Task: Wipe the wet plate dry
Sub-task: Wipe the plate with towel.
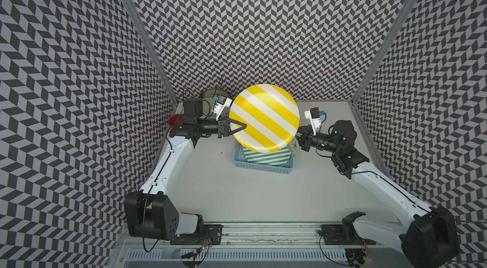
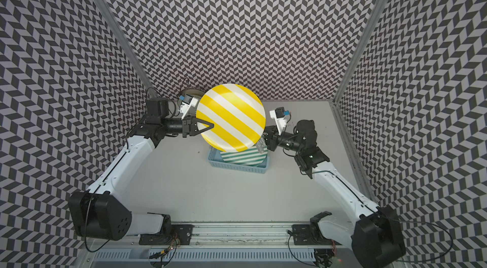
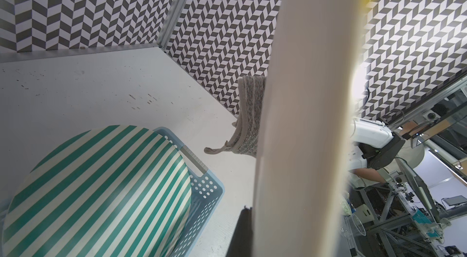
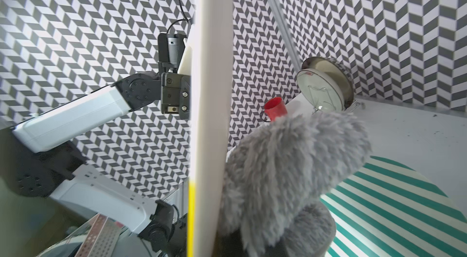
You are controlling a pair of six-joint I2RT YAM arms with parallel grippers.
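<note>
Left gripper (image 1: 241, 127) pinches rim of yellow-and-white striped round plate (image 1: 263, 117), up over blue plastic basket (image 1: 263, 169); right gripper (image 1: 300, 138) squeezes fluffy grey cloth (image 4: 290, 167) against plate's back; wiping step, I think; next you rub cloth across.

Yellow-and-white striped plate (image 1: 264, 118) in my black left gripper (image 1: 243, 125), fluffy grey cloth (image 4: 290, 167) in the right gripper (image 1: 300, 136); beneath the jaws I see a green-and-white striped plate (image 1: 266, 157), pale blue basket (image 1: 263, 171), black-and-white chevron walls (image 1: 263, 29).

No legible text, labels or numbers in any view.
</note>
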